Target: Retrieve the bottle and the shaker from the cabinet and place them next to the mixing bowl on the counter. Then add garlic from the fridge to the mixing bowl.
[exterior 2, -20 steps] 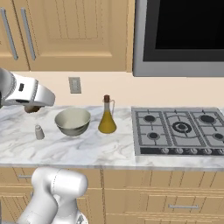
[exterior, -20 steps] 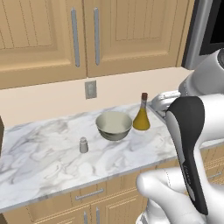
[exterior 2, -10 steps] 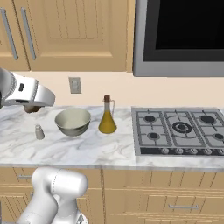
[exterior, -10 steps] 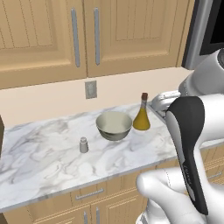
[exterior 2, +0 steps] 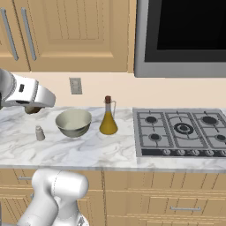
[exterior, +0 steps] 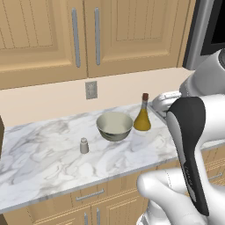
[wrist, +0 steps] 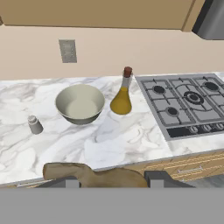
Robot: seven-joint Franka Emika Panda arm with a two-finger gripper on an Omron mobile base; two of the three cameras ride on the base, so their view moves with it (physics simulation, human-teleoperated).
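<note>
So my gripper (wrist: 111, 180) is clamped on garlic (wrist: 94, 175); the mixing bowl (wrist: 80, 104) sits straight ahead, below it.

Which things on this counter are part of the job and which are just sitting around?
Part of the job:
- mixing bowl
- bottle, right beside the bowl
- shaker, on the bowl's other side
- counter
- tan lumpy thing held in the tool, maybe the garlic

Just there:
- stove
- wall outlet
- upper cabinets
</note>
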